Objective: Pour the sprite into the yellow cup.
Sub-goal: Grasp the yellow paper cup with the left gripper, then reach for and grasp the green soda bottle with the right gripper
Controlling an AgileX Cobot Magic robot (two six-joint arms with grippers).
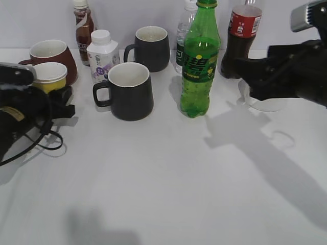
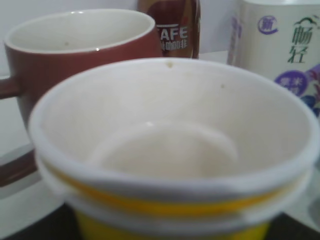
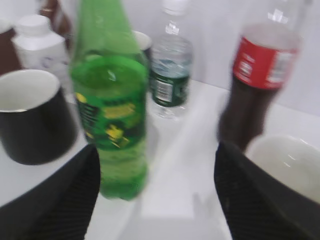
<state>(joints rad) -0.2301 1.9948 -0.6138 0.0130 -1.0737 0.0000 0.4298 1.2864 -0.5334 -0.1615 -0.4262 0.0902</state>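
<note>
Right gripper (image 1: 245, 76) hangs right of sprite (image 1: 200, 61), not touching. Sprite upright, capped, mid-table. Left gripper (image 1: 48, 102) at yellow cup (image 1: 49, 76), front of red mug (image 1: 51, 55).
Left wrist: cup (image 2: 170, 150) empty, fills view; grip state cannot tell.
Right wrist: fingers (image 3: 65, 195) spread wide, sprite (image 3: 111, 110) just beyond left finger; cola (image 3: 257, 85) behind right.

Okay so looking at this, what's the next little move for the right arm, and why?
Probably shift the right gripper left and forward so its open jaws straddle the sprite bottle. In the right wrist view the bottle stands upright, still capped, beside the left finger, not between the two. The yellow cup sits empty at the left gripper, so grasping the bottle likely comes first.
</note>
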